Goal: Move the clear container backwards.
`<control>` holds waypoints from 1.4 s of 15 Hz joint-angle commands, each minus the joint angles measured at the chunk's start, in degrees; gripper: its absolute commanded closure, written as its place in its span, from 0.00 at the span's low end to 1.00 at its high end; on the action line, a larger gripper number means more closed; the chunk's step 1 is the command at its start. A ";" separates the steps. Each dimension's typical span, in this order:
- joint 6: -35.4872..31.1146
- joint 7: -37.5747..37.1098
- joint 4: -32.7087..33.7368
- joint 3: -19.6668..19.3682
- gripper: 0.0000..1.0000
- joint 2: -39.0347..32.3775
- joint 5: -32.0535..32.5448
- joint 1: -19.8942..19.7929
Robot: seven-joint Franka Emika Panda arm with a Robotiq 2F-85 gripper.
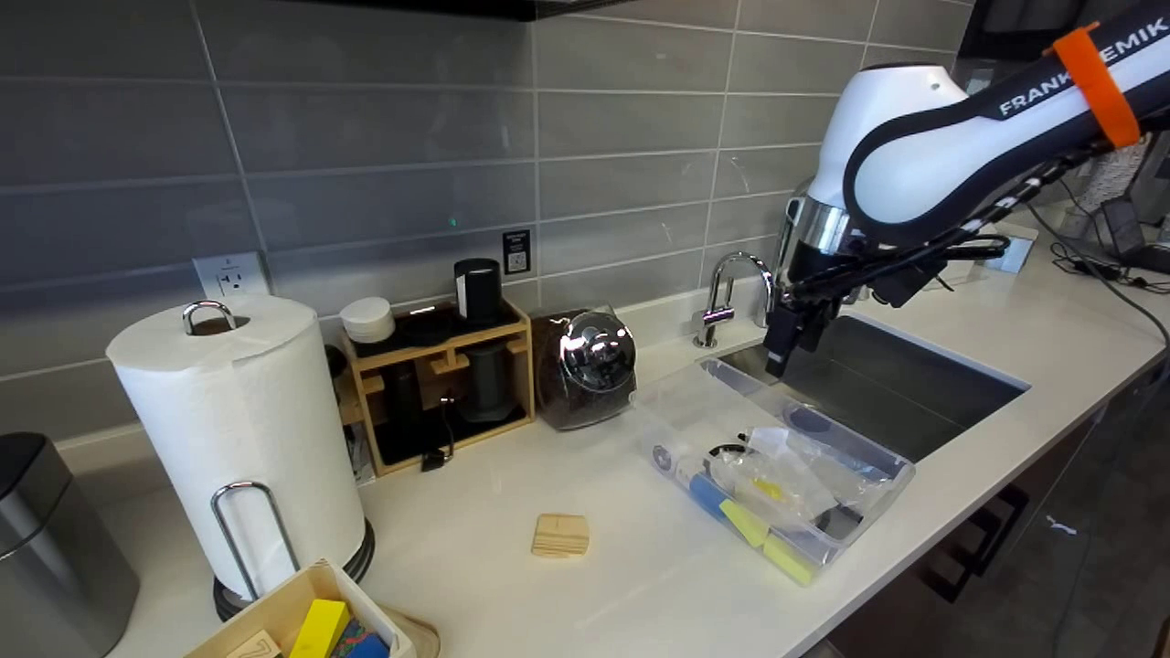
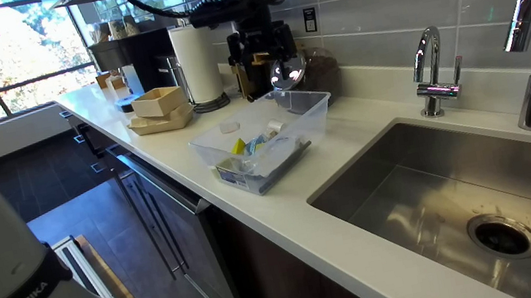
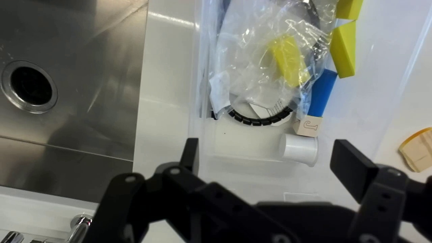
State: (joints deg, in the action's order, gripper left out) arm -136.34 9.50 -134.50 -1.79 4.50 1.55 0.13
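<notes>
Clear container (image 3: 249, 143) sits on the bench (image 3: 165, 101) below the fingers (image 3: 352, 168), one end of it framed between them in the wrist view; the fingers stand wide apart, and whether either one touches the rim I cannot tell. From the left in that view, the steel sink (image 3: 98, 50) with its round drain (image 3: 31, 85) lies well apart from the sink-side finger, and a strip of bench shows just left of that finger. Inside the container, ahead of the gap between the fingers, lies a crinkled clear bag (image 3: 263, 44) with a yellow block (image 3: 287, 60) showing through it, and a black ribbed loop (image 3: 251, 122) curves out from under its near edge. Closer to the right-hand finger, a white cup (image 3: 299, 149) lies on its side, just beside a pale block (image 3: 312, 126) marked J; a blue piece (image 3: 323, 92) is just ahead of that block, and two yellow pieces (image 3: 344, 50) lie farther ahead of the same finger. Past that finger, out on the bench, is a small wooden piece (image 3: 418, 150), partly cut off by the edge of the view. In an exterior view, a pale wooden box (image 2: 149, 109) and a standing paper towel roll (image 2: 196, 63) are left of the fingers, the container is below them, and a chrome tap (image 2: 436, 89) is well to their right, beside the sink.
</notes>
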 commanded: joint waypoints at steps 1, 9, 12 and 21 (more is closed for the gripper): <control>-6.31 4.22 2.47 -0.73 0.00 -6.05 -0.85 -0.87; -13.05 10.87 7.34 0.10 0.00 -15.33 -3.80 -3.85; -12.78 14.01 9.48 0.88 0.00 -17.57 -6.03 -5.23; -13.05 17.75 12.07 3.01 0.27 -22.50 -8.25 -8.28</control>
State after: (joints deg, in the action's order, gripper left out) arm -148.73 25.26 -123.86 -0.22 -15.74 -4.99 -6.56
